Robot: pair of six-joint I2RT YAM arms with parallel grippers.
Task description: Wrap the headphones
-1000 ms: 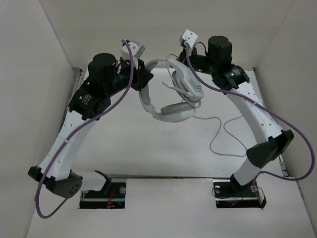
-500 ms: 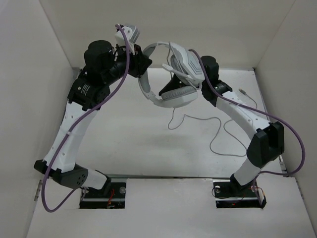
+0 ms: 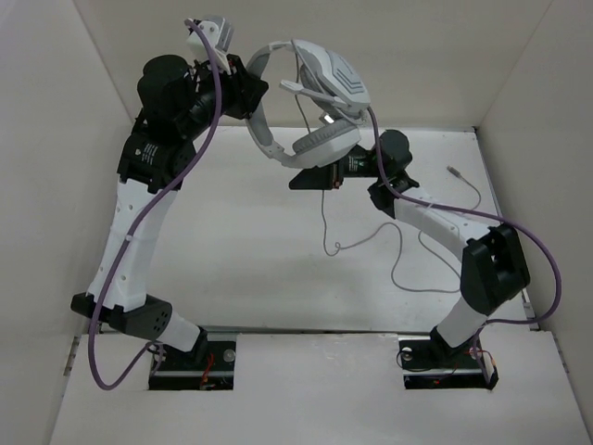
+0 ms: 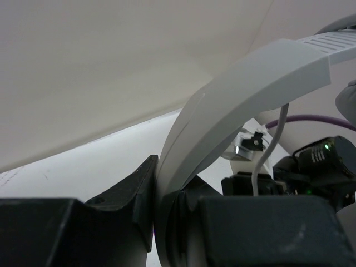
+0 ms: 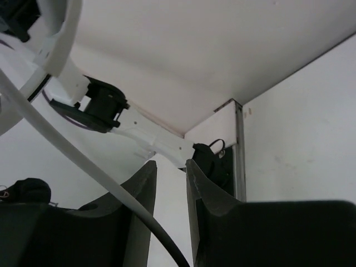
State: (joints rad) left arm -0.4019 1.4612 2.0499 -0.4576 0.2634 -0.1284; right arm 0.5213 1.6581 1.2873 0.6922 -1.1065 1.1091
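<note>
The light grey headphones (image 3: 310,97) hang in the air at the back of the table. My left gripper (image 3: 248,93) is shut on their headband (image 4: 222,111), which sits between the jaws (image 4: 167,192). The thin grey cable (image 3: 326,218) drops from the earcups to the table and loops right to its plug (image 3: 453,171). My right gripper (image 3: 296,180) is below the earcups and points left. Its jaws (image 5: 171,167) stand a narrow gap apart with nothing pinched between the tips. The cable (image 5: 67,150) lies across its left finger.
White walls close in the table on the left, back and right. The raised left arm (image 5: 139,130) shows in the right wrist view. A loop of loose cable (image 3: 408,269) lies on the table by the right arm's forearm (image 3: 435,222).
My left gripper has lifted the headphones higher and to the left. My right gripper has come away from the earcup, dropped below the headphones and turned to point left. More cable hangs free.
</note>
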